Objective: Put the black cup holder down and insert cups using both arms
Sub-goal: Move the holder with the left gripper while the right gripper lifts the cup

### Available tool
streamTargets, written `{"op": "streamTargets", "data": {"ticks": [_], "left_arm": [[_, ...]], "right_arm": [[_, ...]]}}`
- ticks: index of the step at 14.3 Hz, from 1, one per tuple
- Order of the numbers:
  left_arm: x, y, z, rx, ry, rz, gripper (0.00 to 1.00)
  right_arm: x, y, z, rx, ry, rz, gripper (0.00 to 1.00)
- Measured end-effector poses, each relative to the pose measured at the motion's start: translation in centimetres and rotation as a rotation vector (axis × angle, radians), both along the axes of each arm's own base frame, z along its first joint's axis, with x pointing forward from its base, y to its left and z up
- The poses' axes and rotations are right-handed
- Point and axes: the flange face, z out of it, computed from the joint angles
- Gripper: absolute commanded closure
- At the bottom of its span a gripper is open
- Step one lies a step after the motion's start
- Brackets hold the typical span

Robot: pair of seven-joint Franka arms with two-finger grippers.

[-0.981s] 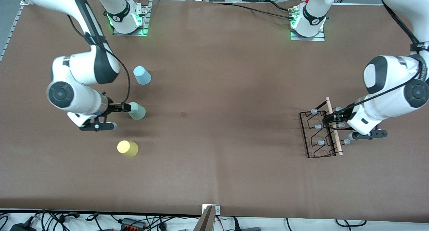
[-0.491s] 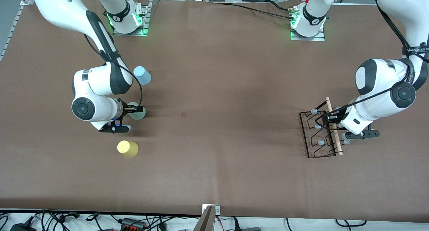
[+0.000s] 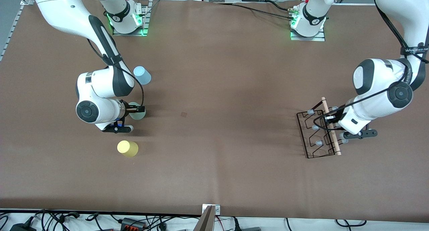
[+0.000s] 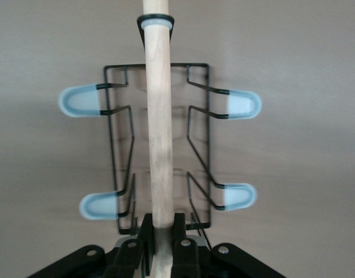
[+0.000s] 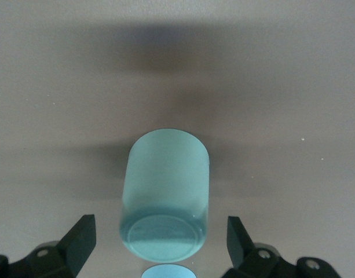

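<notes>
The black cup holder (image 3: 311, 137) stands on the table at the left arm's end, its wooden rod (image 3: 330, 127) on top. My left gripper (image 3: 329, 118) is shut on that rod (image 4: 160, 139), one finger on each side, with the wire frame (image 4: 198, 66) and blue-tipped pegs below my left gripper (image 4: 163, 226). The pale green cup (image 3: 138, 113) stands at the right arm's end. My right gripper (image 3: 136, 108) hangs open over it, its fingers apart on either side of the cup (image 5: 165, 185) and not touching it. My right gripper (image 5: 160, 229) holds nothing.
A light blue cup (image 3: 142, 75) stands farther from the front camera than the green one, and a yellow cup (image 3: 127, 148) stands nearer. A small dark mark (image 3: 183, 114) lies mid-table. The arm bases (image 3: 127, 20) (image 3: 308, 23) sit along the table's top edge.
My left gripper has shut on the rod, and the holder has shifted slightly toward the table's middle. My right arm has swung over the green cup, its fingers still open.
</notes>
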Motion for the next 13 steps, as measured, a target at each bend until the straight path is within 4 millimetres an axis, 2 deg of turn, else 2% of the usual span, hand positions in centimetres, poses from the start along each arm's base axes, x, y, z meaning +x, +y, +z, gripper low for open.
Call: {"op": "streamTargets", "data": {"ticks": [2,5,8,11,13], "left_arm": [[-0.2,-5.6,2.6,-0.015,0.034,-0.062,0.99],[-1.2,-16.0,7.1,-0.025,0.004,-0.077,0.99],[-3.8,-25.0,9.4,-0.038,-0.029,-0.076,0.99],[-6.3,-32.8,9.6,-0.055,-0.030,-0.043,0.97],[-7.3,-37.8,8.2,-0.070,-0.017,-0.010,0.96]], "right_arm": [[-0.3,-0.1,-0.5,-0.003,0.011,-0.002,0.00],[-0.4,-0.1,-0.8,-0.004,0.017,-0.002,0.00],[-0.5,-0.1,-1.0,-0.006,0.021,-0.003,0.02],[-0.6,-0.1,-1.1,-0.007,0.026,-0.003,0.41],[-0.6,-0.1,-1.2,-0.007,0.027,-0.004,0.65]]}}
